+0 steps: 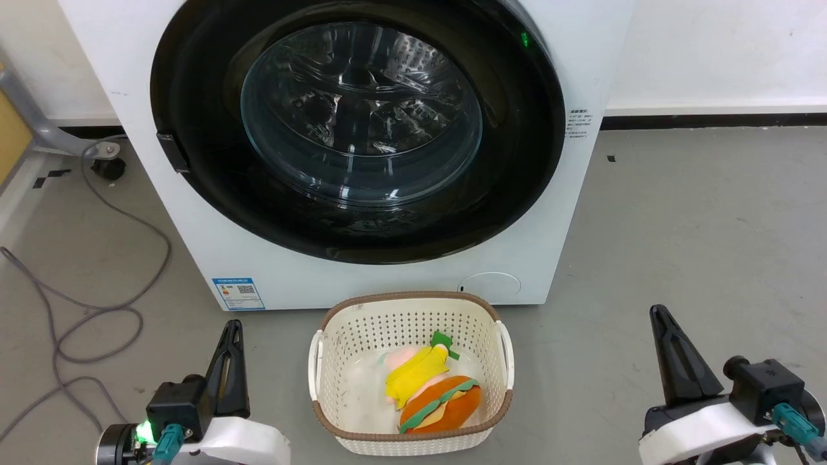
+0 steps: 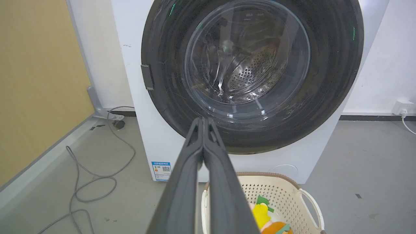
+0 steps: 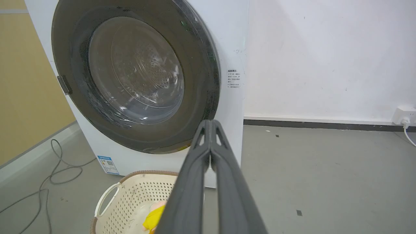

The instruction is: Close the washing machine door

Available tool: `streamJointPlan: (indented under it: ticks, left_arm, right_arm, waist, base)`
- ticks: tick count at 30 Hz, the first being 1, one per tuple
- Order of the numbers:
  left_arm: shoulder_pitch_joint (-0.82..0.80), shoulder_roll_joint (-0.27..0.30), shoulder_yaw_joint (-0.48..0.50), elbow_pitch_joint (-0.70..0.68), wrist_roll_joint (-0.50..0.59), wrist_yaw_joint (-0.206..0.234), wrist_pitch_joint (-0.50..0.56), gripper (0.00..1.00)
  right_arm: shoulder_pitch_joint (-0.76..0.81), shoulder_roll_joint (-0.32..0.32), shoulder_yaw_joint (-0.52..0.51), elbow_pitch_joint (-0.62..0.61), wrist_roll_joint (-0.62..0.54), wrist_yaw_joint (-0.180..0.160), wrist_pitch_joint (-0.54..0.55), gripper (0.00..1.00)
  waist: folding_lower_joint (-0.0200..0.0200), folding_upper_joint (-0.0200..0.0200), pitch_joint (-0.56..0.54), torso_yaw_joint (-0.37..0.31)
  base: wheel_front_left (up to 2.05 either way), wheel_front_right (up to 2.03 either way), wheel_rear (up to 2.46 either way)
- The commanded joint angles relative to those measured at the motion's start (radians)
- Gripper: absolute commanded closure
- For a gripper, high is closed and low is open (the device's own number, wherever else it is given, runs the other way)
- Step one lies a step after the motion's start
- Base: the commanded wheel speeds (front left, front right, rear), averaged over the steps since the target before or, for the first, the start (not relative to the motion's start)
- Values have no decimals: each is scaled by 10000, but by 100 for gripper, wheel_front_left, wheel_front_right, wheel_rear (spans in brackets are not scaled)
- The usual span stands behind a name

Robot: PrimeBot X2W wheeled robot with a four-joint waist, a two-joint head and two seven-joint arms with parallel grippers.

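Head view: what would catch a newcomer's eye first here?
The big glossy black washing machine door, lying flat against the white washing machine, dominates the upper middle. Just below it on the floor, a cream laundry basket holds a bright burger-shaped plush toy. The left gripper and right gripper sit at the bottom corners, fingers together.

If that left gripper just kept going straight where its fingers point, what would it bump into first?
Most likely the washing machine door: the left gripper, shut, aims at the lower part of its glossy black ring. Nothing seems to stand between, though depth is unclear.
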Motion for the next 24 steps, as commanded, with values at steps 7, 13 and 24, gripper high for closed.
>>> streamJointPlan:
  ticks: [7, 13, 24]
  left_arm:
    - [-3, 5, -16, -117, 122, -51, 175, 100]
    - [-4, 6, -21, -175, 162, -71, 297, 100]
    - [-5, 7, -30, -282, 234, -107, 522, 100]
  right_arm:
    - [90, 12, 30, -168, -90, -3, 176, 100]
    - [106, 15, 48, -239, -149, -3, 299, 100]
    - [137, 19, 81, -369, -257, -4, 525, 100]
  waist:
    - [1, 0, -3, 11]
    - [1, 0, -5, 20]
    - [1, 0, -9, 36]
  base:
    - [0, 0, 0]
    - [0, 0, 0]
    - [0, 0, 0]
